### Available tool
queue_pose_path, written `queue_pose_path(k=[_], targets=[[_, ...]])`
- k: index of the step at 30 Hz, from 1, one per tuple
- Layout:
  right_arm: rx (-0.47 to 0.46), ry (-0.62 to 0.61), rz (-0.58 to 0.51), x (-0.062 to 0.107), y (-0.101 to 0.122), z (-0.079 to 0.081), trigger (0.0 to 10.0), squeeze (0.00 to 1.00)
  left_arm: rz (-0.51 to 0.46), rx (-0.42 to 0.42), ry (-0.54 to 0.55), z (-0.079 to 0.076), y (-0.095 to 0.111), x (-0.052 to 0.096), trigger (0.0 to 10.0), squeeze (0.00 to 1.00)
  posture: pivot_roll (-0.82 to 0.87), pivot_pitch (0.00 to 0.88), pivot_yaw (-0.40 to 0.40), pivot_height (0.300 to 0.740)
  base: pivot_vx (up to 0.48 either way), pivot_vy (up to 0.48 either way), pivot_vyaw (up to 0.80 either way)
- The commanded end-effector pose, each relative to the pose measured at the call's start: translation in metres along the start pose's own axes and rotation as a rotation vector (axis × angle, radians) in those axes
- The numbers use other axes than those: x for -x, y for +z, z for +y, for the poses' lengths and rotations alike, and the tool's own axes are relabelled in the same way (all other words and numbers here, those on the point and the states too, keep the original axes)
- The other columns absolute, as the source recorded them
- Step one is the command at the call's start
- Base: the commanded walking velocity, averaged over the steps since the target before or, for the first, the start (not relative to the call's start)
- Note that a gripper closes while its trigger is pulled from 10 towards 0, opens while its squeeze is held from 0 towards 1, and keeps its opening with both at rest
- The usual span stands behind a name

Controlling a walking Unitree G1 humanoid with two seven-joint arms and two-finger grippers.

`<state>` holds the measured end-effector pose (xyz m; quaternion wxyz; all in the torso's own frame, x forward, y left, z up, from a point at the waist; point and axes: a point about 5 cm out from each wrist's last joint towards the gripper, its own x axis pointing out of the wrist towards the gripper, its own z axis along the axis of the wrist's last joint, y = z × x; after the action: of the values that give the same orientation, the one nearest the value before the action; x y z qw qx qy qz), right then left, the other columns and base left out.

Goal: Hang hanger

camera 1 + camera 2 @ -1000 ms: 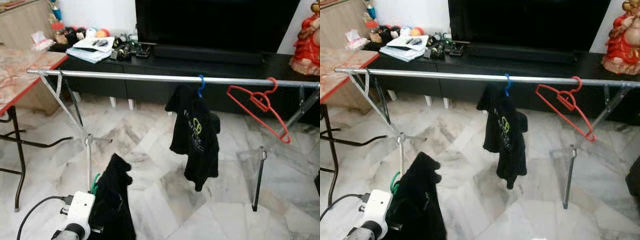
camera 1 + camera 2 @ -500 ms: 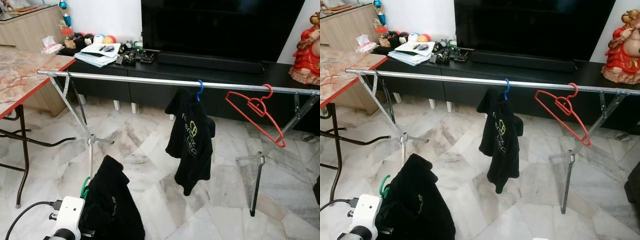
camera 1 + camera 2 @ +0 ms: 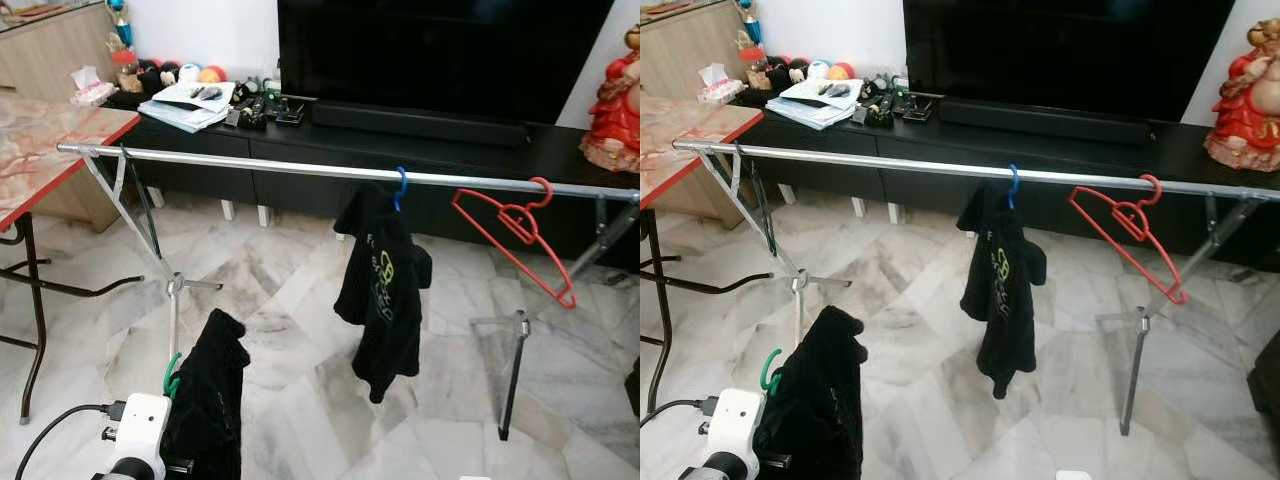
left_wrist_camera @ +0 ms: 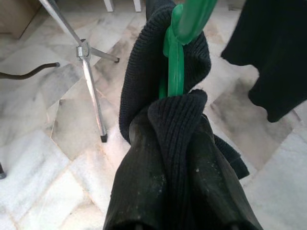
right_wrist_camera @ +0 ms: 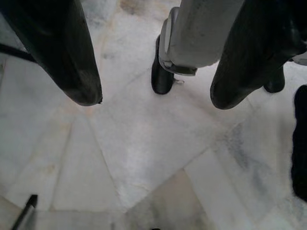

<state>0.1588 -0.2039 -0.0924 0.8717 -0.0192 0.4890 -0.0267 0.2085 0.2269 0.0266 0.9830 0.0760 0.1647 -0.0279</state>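
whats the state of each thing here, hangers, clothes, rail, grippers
green plastic hanger: carrying a black knit garment, held up by the left gripper, not yet on the rail
silver metal rail: horizontal on its stand
blue hanger: hooked on the rail, holding a black printed top
red hanger: hooked on the rail, bare, tilted
right gripper: open, idle above the marble floor

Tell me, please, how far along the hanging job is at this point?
Done: one black garment on a blue hanger already hangs on the rail. In hand: the left gripper holds the green hanger with its black garment, below the rail. Left: lifting and hooking it on.
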Motion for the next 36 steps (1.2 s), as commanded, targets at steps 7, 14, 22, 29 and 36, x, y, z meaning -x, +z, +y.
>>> queue_pose_path(k=[7,14,22,29,36], targets=[[0.005,0.007,0.017,0.001,-0.005,0.0,10.0,0.0,-0.024,0.01,0.003,0.0,0.008,-0.002,10.0,0.0,-0.05,0.075,0.018,0.74,0.37,0.0,0.0],[0.005,0.007,0.023,0.001,-0.007,0.0,10.0,0.0,-0.026,0.012,-0.008,-0.002,0.009,-0.004,10.0,0.0,-0.05,0.073,0.019,0.74,0.38,0.0,0.0],[0.007,0.005,0.03,0.001,-0.009,0.001,10.0,0.0,-0.019,0.013,-0.022,-0.005,0.008,-0.005,10.0,0.0,-0.05,0.067,0.019,0.74,0.384,0.0,0.0],[0.013,0.011,0.03,0.001,-0.007,0.004,10.0,0.0,-0.013,0.011,-0.038,-0.007,0.007,-0.006,10.0,0.0,-0.05,0.06,0.019,0.74,0.387,0.0,0.0],[0.018,0.012,0.035,0.001,-0.008,0.0,10.0,0.0,0.0,0.005,-0.054,-0.009,0.005,-0.006,10.0,0.0,-0.05,0.062,0.017,0.74,0.387,0.0,0.0]])
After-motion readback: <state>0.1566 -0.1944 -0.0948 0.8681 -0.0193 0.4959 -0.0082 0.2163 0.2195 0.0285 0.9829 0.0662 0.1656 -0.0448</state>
